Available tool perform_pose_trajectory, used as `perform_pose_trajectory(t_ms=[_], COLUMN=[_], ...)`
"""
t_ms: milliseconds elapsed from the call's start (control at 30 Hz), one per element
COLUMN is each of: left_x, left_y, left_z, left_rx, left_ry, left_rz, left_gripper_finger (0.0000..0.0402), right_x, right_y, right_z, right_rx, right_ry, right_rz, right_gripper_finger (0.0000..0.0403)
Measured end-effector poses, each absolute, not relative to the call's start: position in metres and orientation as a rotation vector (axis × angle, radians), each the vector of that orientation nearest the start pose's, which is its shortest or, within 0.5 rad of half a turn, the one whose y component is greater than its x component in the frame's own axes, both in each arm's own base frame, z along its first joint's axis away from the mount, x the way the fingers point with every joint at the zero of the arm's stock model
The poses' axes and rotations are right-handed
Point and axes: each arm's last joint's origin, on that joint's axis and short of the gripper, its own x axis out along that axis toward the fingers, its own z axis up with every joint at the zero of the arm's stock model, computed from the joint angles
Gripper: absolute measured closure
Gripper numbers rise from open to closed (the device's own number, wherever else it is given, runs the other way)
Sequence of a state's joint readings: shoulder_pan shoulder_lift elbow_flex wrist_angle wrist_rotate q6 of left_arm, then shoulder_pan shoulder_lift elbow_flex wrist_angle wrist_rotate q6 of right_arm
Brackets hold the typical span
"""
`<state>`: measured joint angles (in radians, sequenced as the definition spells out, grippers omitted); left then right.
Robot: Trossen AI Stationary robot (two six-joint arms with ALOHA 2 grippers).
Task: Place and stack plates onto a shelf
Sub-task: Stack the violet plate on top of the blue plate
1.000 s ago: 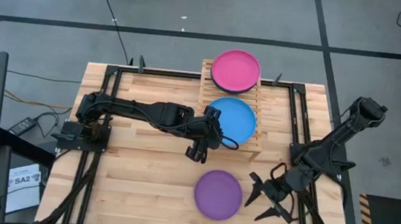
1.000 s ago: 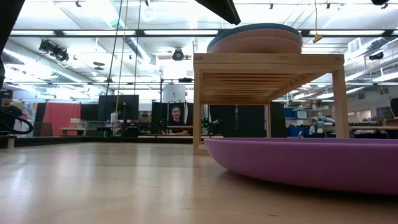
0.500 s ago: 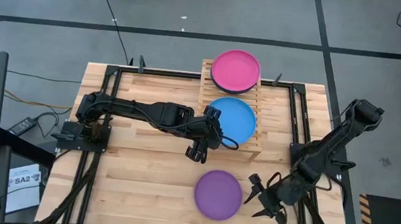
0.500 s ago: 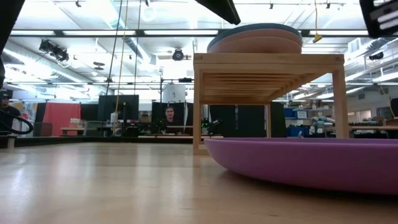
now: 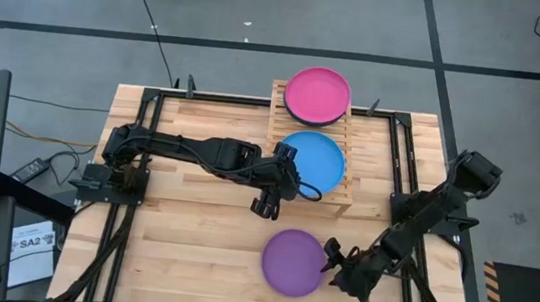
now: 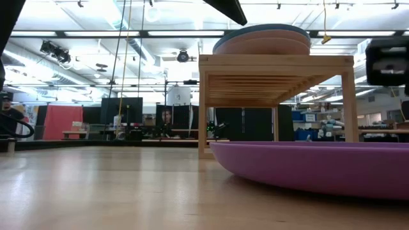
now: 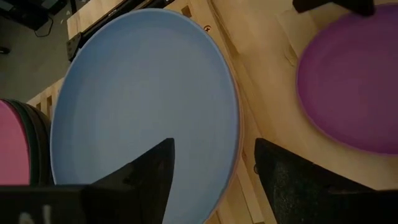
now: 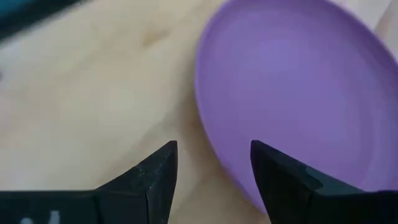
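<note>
Lying flat on the table (image 5: 189, 253), the purple plate (image 5: 292, 262) sits just beside the right gripper (image 5: 332, 262), whose unclenched fingers (image 8: 280, 177) straddle its near rim, gripping nothing.

Purple plate (image 6: 319, 167) lies on wooden tabletop (image 6: 96, 191), close to camera. Behind it, shelf (image 6: 275, 80) carries a blue-rimmed plate (image 6: 262, 37) on top. Workshop room beyond.
</note>
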<state>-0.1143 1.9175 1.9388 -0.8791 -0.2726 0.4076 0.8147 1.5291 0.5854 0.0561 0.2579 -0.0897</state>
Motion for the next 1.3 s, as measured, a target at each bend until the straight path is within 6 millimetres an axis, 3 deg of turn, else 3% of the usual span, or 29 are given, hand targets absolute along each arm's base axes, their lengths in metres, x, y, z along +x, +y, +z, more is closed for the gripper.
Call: perform_pose_trajectory(t_ms=[333,1100,1300], left_x=[0.414,0.415,0.415], left_y=[-0.040,-0.040,-0.040], left_z=[0.345,0.346,0.346], left_rx=[0.544,0.542,0.542], left_ry=[0.865,0.852,0.851], left_rz=[-0.024,-0.021,-0.021], left_gripper_finger=[0.0173,0.0173,0.0173], right_x=[0.193,0.200,0.200], right_y=[0.186,0.183,0.183], right_z=[0.108,0.110,0.110], right_rx=[-0.606,-0.555,-0.553], right_ry=[0.778,0.769,0.769], right_rz=[0.542,0.570,0.572], right_gripper_finger=[0.0216,0.0377,0.0383])
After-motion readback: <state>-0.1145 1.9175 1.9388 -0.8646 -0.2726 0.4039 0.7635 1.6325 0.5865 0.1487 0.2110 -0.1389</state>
